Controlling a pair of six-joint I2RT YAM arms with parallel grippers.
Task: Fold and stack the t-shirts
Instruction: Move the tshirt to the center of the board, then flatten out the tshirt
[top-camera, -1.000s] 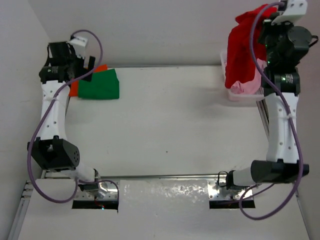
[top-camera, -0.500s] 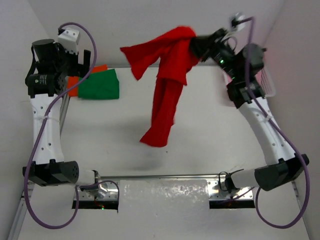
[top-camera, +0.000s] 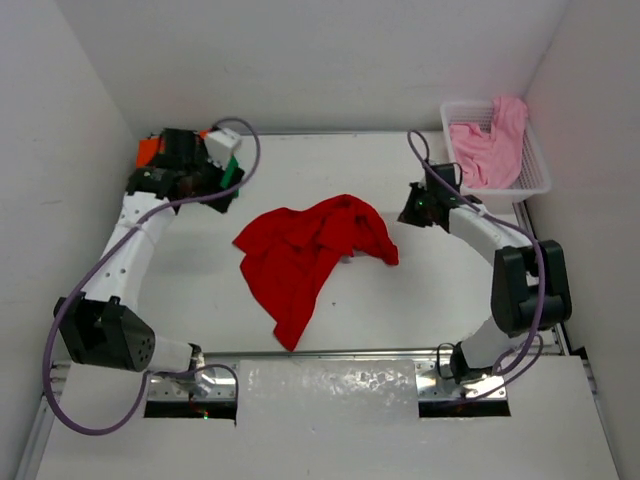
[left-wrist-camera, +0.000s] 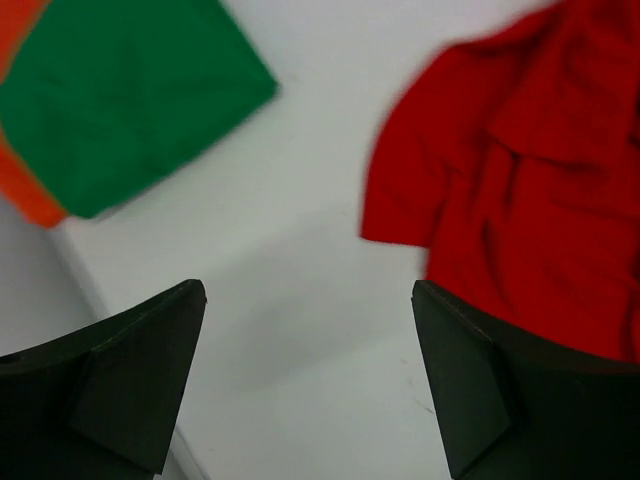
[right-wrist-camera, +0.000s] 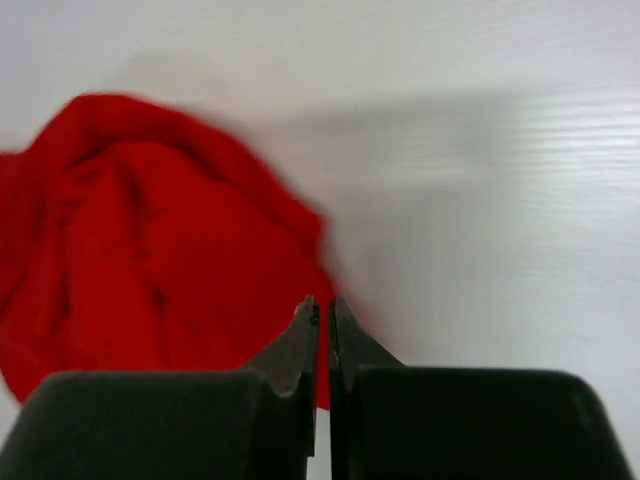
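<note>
The left claw (left-wrist-camera: 308, 296) stands wide, its two dark fingers (left-wrist-camera: 140, 380) far apart with only bare desk (left-wrist-camera: 300, 200) showing between them. It holds nothing and touches nothing. It hangs at the far left of the desk, between the folded stack and the red shirt (top-camera: 305, 255).

The right claw (right-wrist-camera: 322, 310) is closed, its tips all but touching. In the wrist view the tips overlap the red shirt's near edge, and a thin strip of red cloth shows between them. From above this claw sits low, just right of the shirt and apart from it.

The red shirt lies crumpled and unfolded in the middle of the desk, one long flap trailing toward the near edge.

The green shirt (left-wrist-camera: 120, 100) is folded flat at the far left corner. It lies on top of the orange shirt (left-wrist-camera: 25, 190), which peeks out along one side.

The pink shirt (top-camera: 485, 150) is bundled in the basket (top-camera: 535, 175) at the far right corner, with part of it draped over the far rim.
</note>
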